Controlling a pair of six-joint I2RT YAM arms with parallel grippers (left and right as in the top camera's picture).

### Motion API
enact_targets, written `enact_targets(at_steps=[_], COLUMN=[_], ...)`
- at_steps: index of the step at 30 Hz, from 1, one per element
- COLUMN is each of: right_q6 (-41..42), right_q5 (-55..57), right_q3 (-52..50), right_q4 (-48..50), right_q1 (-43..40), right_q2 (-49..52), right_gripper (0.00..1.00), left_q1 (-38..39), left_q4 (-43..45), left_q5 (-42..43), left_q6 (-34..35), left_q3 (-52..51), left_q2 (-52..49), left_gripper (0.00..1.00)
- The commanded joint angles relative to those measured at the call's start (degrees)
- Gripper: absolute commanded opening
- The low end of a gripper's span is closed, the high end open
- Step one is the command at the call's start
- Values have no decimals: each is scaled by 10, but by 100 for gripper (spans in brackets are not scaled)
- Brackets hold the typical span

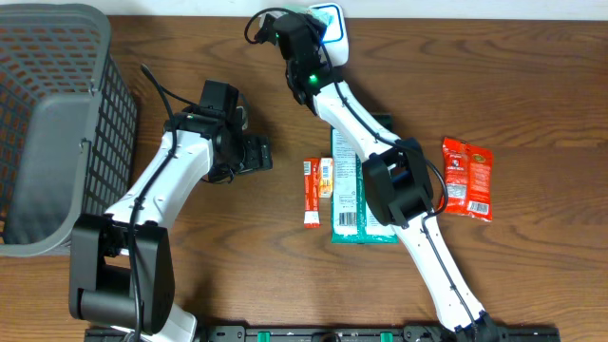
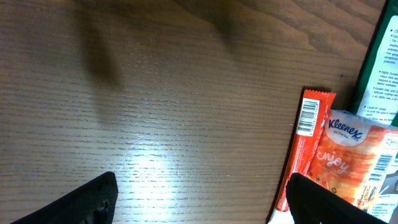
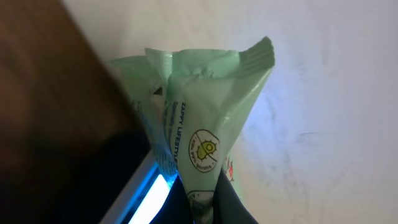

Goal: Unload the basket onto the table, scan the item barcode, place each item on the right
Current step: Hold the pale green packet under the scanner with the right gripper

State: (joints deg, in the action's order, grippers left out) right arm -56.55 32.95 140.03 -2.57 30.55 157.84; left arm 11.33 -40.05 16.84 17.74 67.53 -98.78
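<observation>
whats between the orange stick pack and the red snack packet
In the overhead view, a Kleenex tissue pack, a green package and the right arm lie between them.

Left pincer (image 2: 202, 202) wide, right pincer (image 3: 203, 208) closed.

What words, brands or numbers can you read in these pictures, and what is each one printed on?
"Kleenex": on the orange tissue pack, left wrist view.
"enjoy": same pack, under the brand name.
"ZAPPY LIFESTYLE": on the pale green packet, right wrist view.
Too small to read: the barcode digits on the orange stick packet, the fine print on the dark green package, and the print on the red packet.
</observation>
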Motion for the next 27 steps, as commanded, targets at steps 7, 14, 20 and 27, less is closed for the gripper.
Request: enact_targets(at_steps=[7, 14, 20, 27], right_q6=[-39, 34, 75, 117], right_q5=[-13, -95, -37, -28], right_q3=[-7, -7, -7, -7], right_q4=[141, 62, 53, -63], right_q1=[-17, -28, -26, -7], right_q2=[14, 17, 18, 18], right_gripper=[1, 1, 1, 1], left_q1=[-2, -2, -2, -2], left_q4=[-1, -1, -2, -2], left_q5=[5, 5, 5, 5], left_q6=[-7, -7, -7, -7], left_q3=[6, 6, 6, 6], left_q2=[12, 12, 12, 12], left_gripper=[87, 87, 87, 87])
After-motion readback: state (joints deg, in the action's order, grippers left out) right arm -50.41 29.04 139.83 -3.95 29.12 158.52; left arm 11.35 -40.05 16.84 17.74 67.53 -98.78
